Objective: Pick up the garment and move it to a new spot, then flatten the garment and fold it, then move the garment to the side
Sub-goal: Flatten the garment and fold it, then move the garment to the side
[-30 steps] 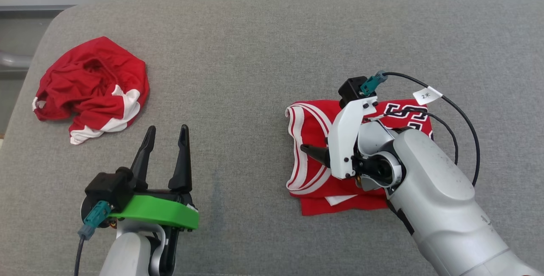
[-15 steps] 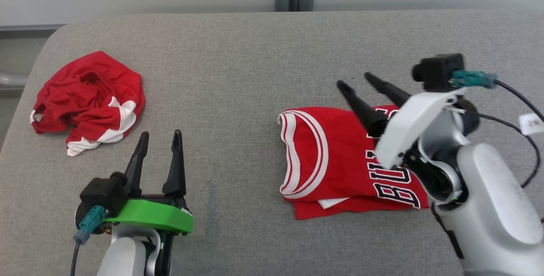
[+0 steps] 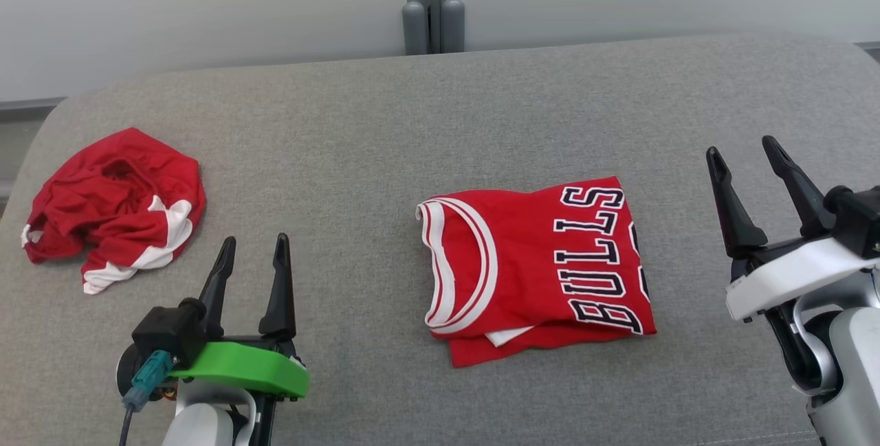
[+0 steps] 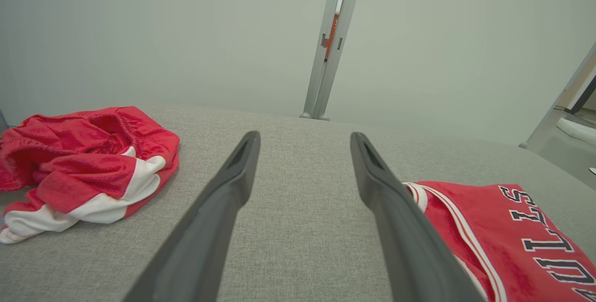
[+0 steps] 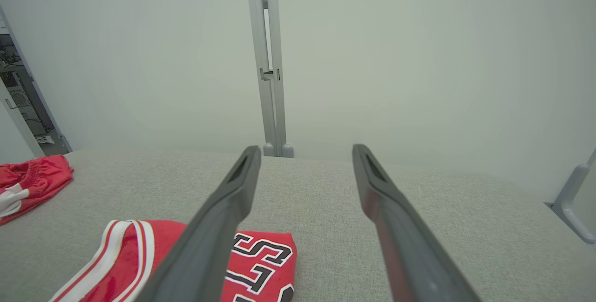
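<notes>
Head view, stock as you find it, operator:

1. Folded jersey [image 3: 533, 267]: red, with a white-trimmed neck and dark lettering. It lies flat on the grey padded surface [image 3: 357, 157], right of centre, between the two grippers and touching neither. The edges are squared and a lower layer peeks out along the near edge. You may judge flattening done, but folding not yet; whether this spot counts as "the side" is your call.
2. Right gripper [image 3: 740, 146]: jaws wide, nothing between them. It stands off to the right of the jersey, clear of the cloth, lifted and still moving.
3. Left gripper [image 3: 254, 238]: jaws wide, empty. It sits low at the left with its fingers pointing away from you, apart from both garments and idle, since nothing here needs a second hold.
4. Crumpled red-and-white garment [image 3: 113, 205]: heaped at the far left, unfolded, well apart from the jersey.
5. Grey post [image 3: 432, 16]: behind the far edge.
</notes>
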Motion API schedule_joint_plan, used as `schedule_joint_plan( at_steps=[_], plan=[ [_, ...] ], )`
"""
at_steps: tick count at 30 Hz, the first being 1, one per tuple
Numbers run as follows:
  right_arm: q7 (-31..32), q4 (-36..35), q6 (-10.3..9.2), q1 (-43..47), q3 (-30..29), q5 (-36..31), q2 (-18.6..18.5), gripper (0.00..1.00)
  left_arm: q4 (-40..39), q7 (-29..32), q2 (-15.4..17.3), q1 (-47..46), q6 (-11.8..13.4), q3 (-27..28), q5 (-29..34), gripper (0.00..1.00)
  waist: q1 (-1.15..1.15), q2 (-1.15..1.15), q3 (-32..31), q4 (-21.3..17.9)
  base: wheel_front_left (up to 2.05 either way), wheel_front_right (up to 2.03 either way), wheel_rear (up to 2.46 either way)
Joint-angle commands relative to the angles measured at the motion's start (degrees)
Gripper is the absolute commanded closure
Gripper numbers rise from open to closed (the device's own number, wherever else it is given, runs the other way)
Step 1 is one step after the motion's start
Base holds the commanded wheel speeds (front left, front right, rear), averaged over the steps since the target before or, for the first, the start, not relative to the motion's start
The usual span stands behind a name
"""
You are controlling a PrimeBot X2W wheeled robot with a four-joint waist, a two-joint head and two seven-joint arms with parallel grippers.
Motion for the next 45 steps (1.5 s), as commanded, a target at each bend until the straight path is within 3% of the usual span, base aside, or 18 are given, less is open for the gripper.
schedule_joint_plan(
  at_steps=[1,12,31,35,40,45],
  plan=[
    [-1.80,1.32,0.03,1.04,-0.18,-0.14,-0.11,0.00,0.21,0.00,0.16,0.88,-0.23,0.17,0.61,0.00,0.00,0.00,-1.36,-1.21,0.00,0.00,0.00],
    [-8.37,11.71,0.03,2.10,0.67,2.20,0.00,0.00,0.60,0.00,0.18,2.26,-0.31,0.62,2.93,0.00,0.00,0.00,-3.11,-1.71,0.00,0.00,0.00],
    [-7.31,15.22,0.03,-1.28,2.73,5.55,0.42,0.00,2.12,0.00,0.18,1.52,-0.39,1.22,2.32,0.00,0.00,0.00,-1.49,-0.37,0.00,0.00,0.00],
    [0.38,15.54,0.00,-3.89,5.96,7.88,-0.61,0.00,1.97,0.00,0.18,1.16,-0.39,0.98,2.06,0.00,0.00,0.00,0.17,0.17,0.00,0.00,0.00],
    [18.87,21.89,0.03,-9.63,5.37,9.89,1.66,0.00,1.24,-0.01,0.17,-0.95,-0.38,-0.01,1.84,0.00,0.00,0.00,4.39,1.94,0.00,0.00,0.00],
    [26.34,27.03,0.03,-12.48,2.99,8.67,3.89,0.00,0.87,0.00,0.18,-2.45,-0.06,-1.11,0.81,0.00,0.00,0.00,7.25,4.34,0.00,0.00,0.00]
  ],
)
